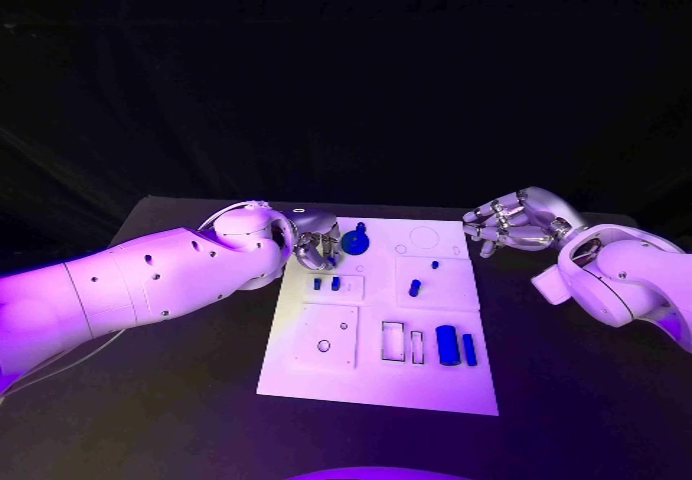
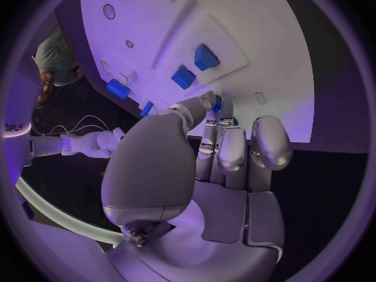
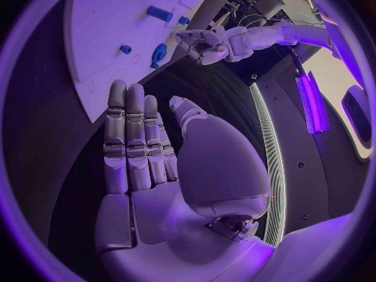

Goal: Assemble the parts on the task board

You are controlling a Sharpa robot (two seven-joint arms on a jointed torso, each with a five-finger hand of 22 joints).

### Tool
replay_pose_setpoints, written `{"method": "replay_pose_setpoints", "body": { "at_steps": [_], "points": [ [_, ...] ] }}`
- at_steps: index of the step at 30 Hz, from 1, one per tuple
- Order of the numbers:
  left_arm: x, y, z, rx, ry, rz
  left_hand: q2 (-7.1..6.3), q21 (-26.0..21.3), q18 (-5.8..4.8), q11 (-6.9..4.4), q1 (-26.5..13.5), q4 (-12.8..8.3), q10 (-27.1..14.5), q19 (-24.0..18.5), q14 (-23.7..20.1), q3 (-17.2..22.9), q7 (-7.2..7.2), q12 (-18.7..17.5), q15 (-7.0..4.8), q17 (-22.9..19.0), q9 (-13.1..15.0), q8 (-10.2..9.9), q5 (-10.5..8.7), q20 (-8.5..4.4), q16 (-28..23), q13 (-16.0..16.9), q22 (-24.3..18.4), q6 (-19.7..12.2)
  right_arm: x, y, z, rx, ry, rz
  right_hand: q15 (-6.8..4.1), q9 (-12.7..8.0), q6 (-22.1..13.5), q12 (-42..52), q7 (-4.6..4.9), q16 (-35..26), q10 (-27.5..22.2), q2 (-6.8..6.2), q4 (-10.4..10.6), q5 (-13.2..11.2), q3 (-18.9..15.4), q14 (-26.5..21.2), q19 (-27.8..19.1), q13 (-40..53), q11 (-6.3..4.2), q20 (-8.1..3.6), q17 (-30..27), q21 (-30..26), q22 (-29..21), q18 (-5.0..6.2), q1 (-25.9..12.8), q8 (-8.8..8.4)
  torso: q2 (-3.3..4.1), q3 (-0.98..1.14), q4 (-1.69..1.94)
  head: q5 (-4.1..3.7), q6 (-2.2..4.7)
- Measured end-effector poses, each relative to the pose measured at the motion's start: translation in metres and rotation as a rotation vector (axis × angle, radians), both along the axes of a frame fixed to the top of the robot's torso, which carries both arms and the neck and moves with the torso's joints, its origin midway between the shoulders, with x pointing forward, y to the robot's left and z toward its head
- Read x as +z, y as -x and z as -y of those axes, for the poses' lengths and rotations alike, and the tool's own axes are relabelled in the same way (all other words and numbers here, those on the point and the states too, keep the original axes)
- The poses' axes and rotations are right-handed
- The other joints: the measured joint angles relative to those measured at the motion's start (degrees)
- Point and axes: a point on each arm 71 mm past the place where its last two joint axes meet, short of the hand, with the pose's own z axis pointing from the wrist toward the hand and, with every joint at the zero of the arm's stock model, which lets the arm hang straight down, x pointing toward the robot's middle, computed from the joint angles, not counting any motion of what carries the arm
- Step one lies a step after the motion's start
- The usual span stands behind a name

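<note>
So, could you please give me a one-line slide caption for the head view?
Left hand over the task board's far-left corner beside a blue part; right hand off its right edge.

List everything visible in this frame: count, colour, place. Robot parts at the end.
table: one, black, under everything.
task board: one, white plate, middle of the table.
round blue part: one, far end of the board, beside the left hand.
small blue parts: two, side by side, on the board's left half.
blue pegs: two, small, mid-board right of centre.
blue cylinders: two, upright-looking, near right of the board.
left hand: silver, at the board's far left edge by the round part; whether it holds something is unclear.
right hand: silver, fingers apart, holding nothing, off the board's far right corner.
</note>
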Motion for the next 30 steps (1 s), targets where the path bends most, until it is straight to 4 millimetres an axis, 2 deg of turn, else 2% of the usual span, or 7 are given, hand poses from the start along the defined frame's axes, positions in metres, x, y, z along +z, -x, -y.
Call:
{"method": "replay_pose_setpoints", "body": {
  "at_steps": [19,23,27,30],
  "points": [
    [-0.0002,0.0007,0.0005,0.002,-0.005,-0.005,0.00,0.00,0.00,-0.15,0.00,0.14,0.16,0.00,0.00,-0.78,-0.01,-0.39,0.00,-0.68,-0.10,-0.67,-0.01,0.00,0.00,0.38,-0.20,-0.01,0.0000,-0.0001,0.0002,0.000,0.000,0.000,0.00,0.04,0.00,0.00,0.00,0.00,0.00,0.00,0.00,0.00,0.00,0.00,0.00,-0.01,0.00,0.00,-0.01,0.00,0.00,0.00,0.00,0.00,0.01,-0.03,0.07,-0.14,-0.23],
    [-0.0006,0.0005,0.0001,0.005,-0.009,-0.009,0.13,-0.18,0.01,0.33,-0.66,0.40,-1.02,-0.41,-0.21,-1.35,0.18,-0.79,0.21,-1.31,-0.42,-1.36,0.00,0.01,-0.34,0.57,-0.69,-0.43,0.0000,-0.0002,-0.0002,0.000,0.000,0.000,0.00,0.03,0.00,0.00,0.00,0.00,0.00,0.00,0.00,0.00,0.00,0.00,0.00,-0.02,0.00,0.00,-0.02,0.00,0.00,0.00,0.00,0.00,0.00,-0.03,0.08,-0.13,-0.19],
    [-0.0014,0.0006,-0.0002,0.006,-0.015,-0.016,-0.54,-0.39,0.00,0.76,-1.31,0.69,-2.45,-0.42,-0.28,-1.63,0.21,-1.49,0.28,-1.46,-0.91,-2.43,0.02,0.01,-0.33,0.32,-0.90,-1.64,0.0000,-0.0003,-0.0003,0.000,0.000,0.000,0.00,0.03,0.00,0.00,0.00,0.00,0.00,0.00,0.00,0.00,0.00,0.00,0.00,-0.02,0.00,0.00,-0.02,0.00,0.01,0.00,0.00,0.00,-0.02,-0.03,0.08,-0.09,-0.22],
    [-0.0020,0.0007,-0.0003,0.007,-0.017,-0.020,-0.50,-0.62,0.00,0.96,-1.55,0.84,-3.47,-0.62,-0.40,-1.78,0.33,-1.95,0.40,-1.55,-1.14,-2.65,0.02,0.21,-0.34,0.15,-1.04,-1.78,-0.0001,-0.0003,-0.0004,0.001,0.000,0.000,0.00,0.03,0.00,0.00,0.00,-0.23,-0.21,0.00,0.00,0.00,0.00,0.00,0.00,0.03,0.22,0.00,0.05,0.00,-0.05,0.00,0.00,0.00,-0.02,-0.03,0.08,-0.05,-0.21]
  ]
}}
